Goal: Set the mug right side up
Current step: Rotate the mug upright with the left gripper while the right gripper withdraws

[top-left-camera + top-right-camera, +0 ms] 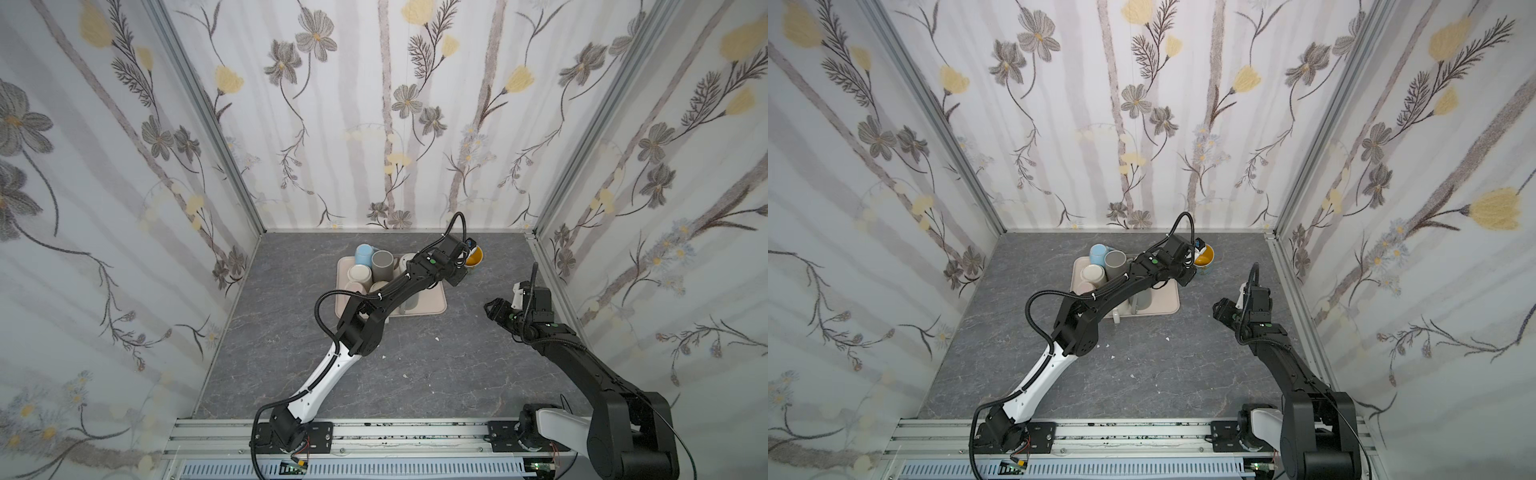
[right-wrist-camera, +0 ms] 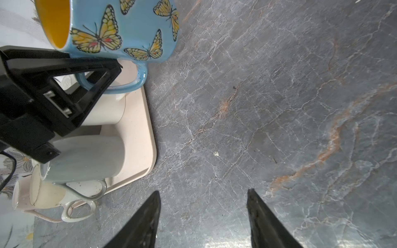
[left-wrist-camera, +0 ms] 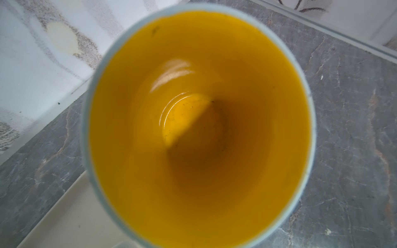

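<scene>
The mug [image 2: 129, 28], blue with butterflies and yellow inside, is the farthest item on the table, and the reach to it explains most of the layout. Nearest, the right gripper [image 2: 204, 191] hangs over bare table [image 2: 279, 107] with its jaws apart and nothing between them, just clear of the tray's right edge. My reading is that it is kept out of the way, since one arm is enough for this turn. Next out lies the beige tray [image 1: 436, 308], crowded with other mugs [image 1: 382, 264], all standing. That is probably why the turning is done off the tray, where there is room to set something down. The left arm [image 1: 399, 286] stretches diagonally over the tray to its far right corner. There the left gripper [image 2: 107, 68] is closed down on the mug's handle [image 2: 139, 79], a hold that lets the wrist roll the mug without fingers blocking the base. The mug is mouth up just beside that corner, and the left wrist view looks straight into its yellow bowl. I cannot tell whether its base rests on the table. The turn itself looks done, with the set-down and release left.
</scene>
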